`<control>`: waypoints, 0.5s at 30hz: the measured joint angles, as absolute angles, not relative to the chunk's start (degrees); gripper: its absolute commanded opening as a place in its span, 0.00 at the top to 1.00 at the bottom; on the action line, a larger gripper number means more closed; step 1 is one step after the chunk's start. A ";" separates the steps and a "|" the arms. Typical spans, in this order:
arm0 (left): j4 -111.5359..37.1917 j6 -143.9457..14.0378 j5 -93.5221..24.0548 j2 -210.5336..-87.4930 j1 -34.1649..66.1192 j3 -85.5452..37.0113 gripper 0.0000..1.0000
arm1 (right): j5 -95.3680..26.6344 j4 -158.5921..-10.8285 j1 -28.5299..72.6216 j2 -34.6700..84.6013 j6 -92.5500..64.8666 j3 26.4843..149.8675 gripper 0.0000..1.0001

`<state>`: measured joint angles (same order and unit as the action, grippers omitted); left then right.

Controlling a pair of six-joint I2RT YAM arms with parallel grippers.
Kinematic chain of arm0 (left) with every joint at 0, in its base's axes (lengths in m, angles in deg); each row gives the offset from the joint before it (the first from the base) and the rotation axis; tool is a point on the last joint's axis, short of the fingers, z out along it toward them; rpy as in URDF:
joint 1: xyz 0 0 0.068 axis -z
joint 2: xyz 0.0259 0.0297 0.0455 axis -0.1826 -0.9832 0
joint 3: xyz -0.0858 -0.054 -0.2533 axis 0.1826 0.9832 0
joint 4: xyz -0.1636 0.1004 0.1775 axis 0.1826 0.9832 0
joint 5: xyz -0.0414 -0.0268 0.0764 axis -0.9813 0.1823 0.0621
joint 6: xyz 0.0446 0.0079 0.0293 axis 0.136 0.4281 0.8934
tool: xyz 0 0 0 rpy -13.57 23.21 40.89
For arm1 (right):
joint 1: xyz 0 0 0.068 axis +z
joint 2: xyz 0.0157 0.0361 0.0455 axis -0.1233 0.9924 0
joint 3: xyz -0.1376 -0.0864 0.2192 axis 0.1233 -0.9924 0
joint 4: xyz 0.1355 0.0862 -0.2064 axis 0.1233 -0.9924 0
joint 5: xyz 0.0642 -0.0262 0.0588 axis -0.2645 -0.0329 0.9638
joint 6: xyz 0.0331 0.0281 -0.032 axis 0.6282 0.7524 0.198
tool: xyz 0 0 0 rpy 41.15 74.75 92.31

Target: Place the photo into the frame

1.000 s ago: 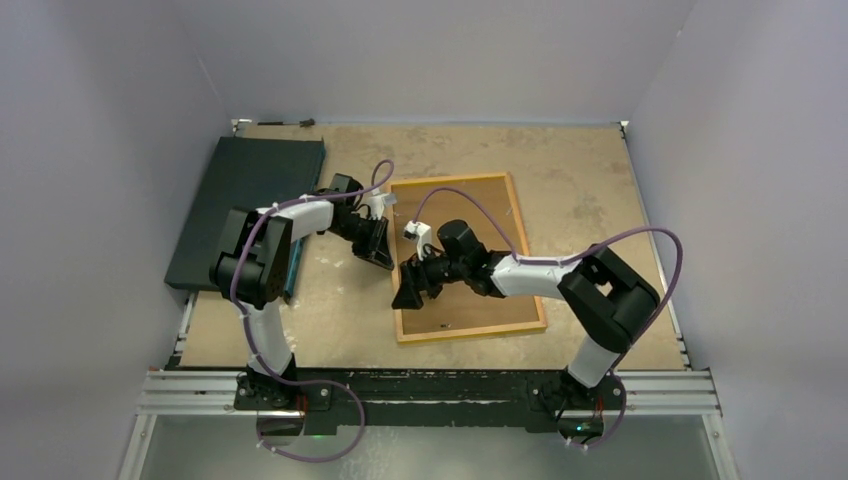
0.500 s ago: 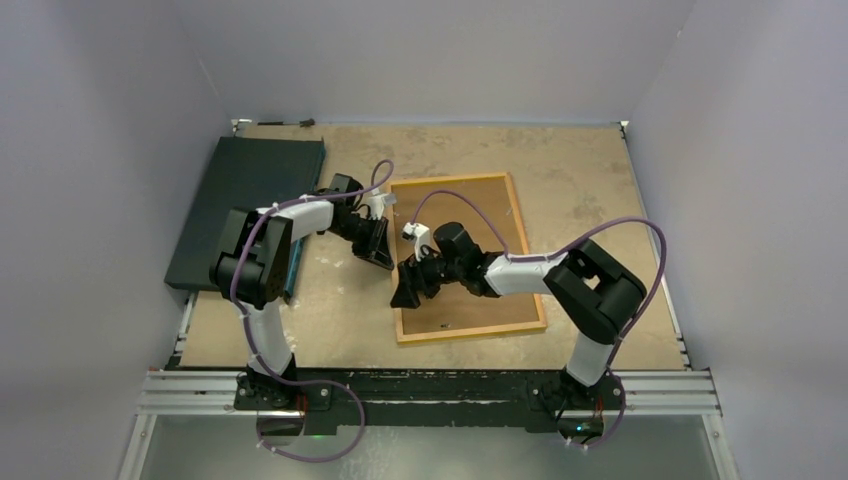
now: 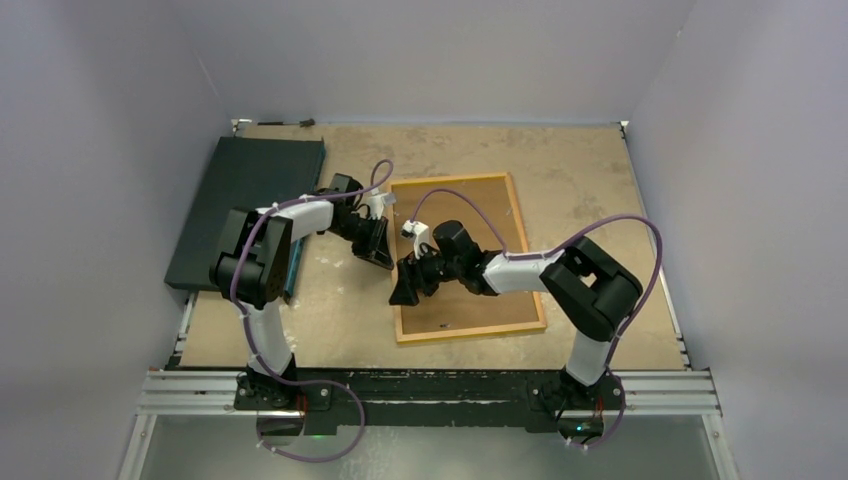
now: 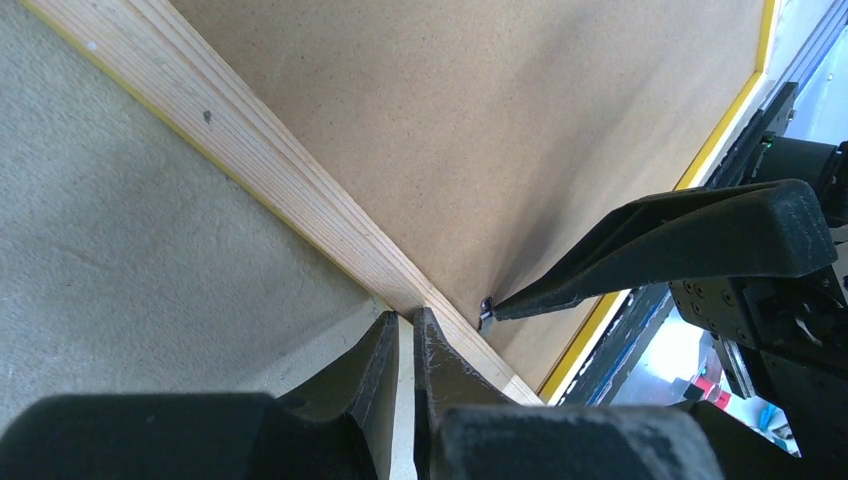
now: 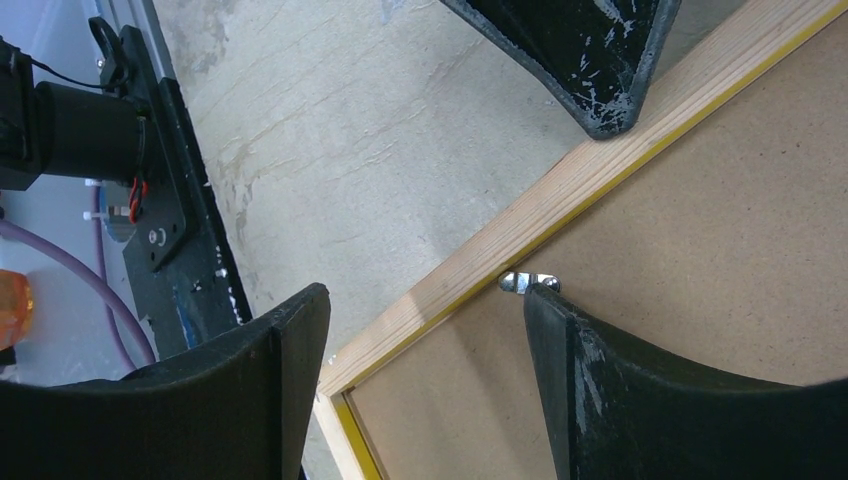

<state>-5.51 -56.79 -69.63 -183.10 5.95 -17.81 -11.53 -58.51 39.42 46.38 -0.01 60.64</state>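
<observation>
The frame (image 3: 521, 224) lies face down, wood-toned back up, with a brown backing board (image 3: 470, 205) inside it. The photo is hidden. My left gripper (image 3: 383, 260) is shut, its tips (image 4: 405, 325) resting against the outer side of the frame's left rail (image 4: 300, 190). My right gripper (image 3: 406, 291) is open and straddles the same rail (image 5: 600, 170) near the frame's near-left corner. One fingertip (image 5: 545, 305) touches a small metal tab (image 5: 525, 281) on the backing board; the other finger (image 5: 290, 340) hangs over the table outside the frame.
A dark flat slab (image 3: 245, 200) lies at the table's left side, behind the left arm. Purple cables loop over both arms. The table's near edge carries a black rail (image 3: 430, 385) with the arm bases.
The right gripper has narrowed slightly and edged left along the frame's rail; its elbow has shifted left. The left arm and the frame have not moved.
</observation>
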 measured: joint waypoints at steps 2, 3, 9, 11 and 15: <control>-5.57 -56.79 -69.54 -183.08 5.93 -17.83 0.94 | -11.09 -58.51 39.42 46.67 -0.03 60.94 0.26; -5.64 -56.82 -69.52 -183.10 5.88 -17.83 0.93 | -11.03 -58.53 39.42 46.75 -0.08 61.12 0.26; -5.68 -56.82 -69.52 -183.08 5.66 -17.83 0.94 | -11.11 -58.79 39.53 46.89 -0.69 61.32 0.26; -5.68 -56.82 -69.52 -183.08 5.66 -17.83 0.94 | -11.48 -59.06 39.68 46.67 -1.00 61.25 0.25; -5.68 -56.84 -69.52 -183.08 5.66 -17.83 0.94 | -12.49 -59.34 40.16 45.79 -1.37 60.51 0.25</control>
<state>-5.68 -56.84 -69.52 -183.08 5.66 -17.83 -12.49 -59.34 40.16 45.79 -1.37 60.51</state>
